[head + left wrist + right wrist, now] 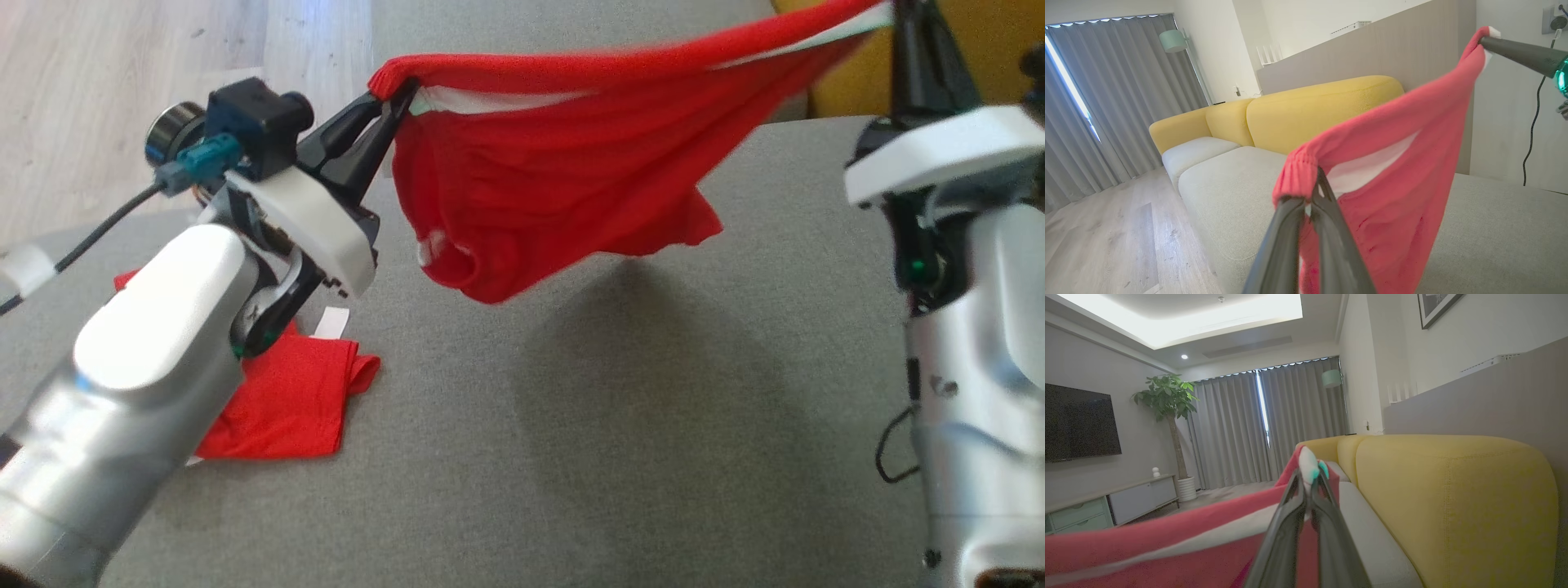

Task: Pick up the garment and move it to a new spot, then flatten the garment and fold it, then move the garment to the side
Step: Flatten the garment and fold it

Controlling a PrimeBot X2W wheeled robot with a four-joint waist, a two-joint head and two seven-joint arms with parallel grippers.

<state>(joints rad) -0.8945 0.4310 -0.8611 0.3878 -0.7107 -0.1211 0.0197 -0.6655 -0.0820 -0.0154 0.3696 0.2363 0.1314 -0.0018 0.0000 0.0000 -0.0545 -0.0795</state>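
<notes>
A red garment (pixel 555 171) with a white inner band hangs stretched in the air between my two grippers, above the grey cushion (pixel 571 425). My left gripper (pixel 392 102) is shut on its left corner at the upper middle of the head view. My right gripper (pixel 898 12) is shut on the other corner at the top right edge. The cloth sags in the middle and clears the cushion, casting a shadow. In the left wrist view the garment (pixel 1392 163) runs from my left gripper (pixel 1312 192) up to the right gripper's fingers (pixel 1515 51). The right wrist view shows the garment (pixel 1167 547) pinched in my right gripper (pixel 1308 473).
A second red cloth (pixel 286 400), folded, lies on the cushion at the left under my left forearm. A yellow sofa back (pixel 1310 110) and pale seat cushions (pixel 1237 192) stand beyond. Wooden floor (pixel 122 90) lies past the cushion's left edge.
</notes>
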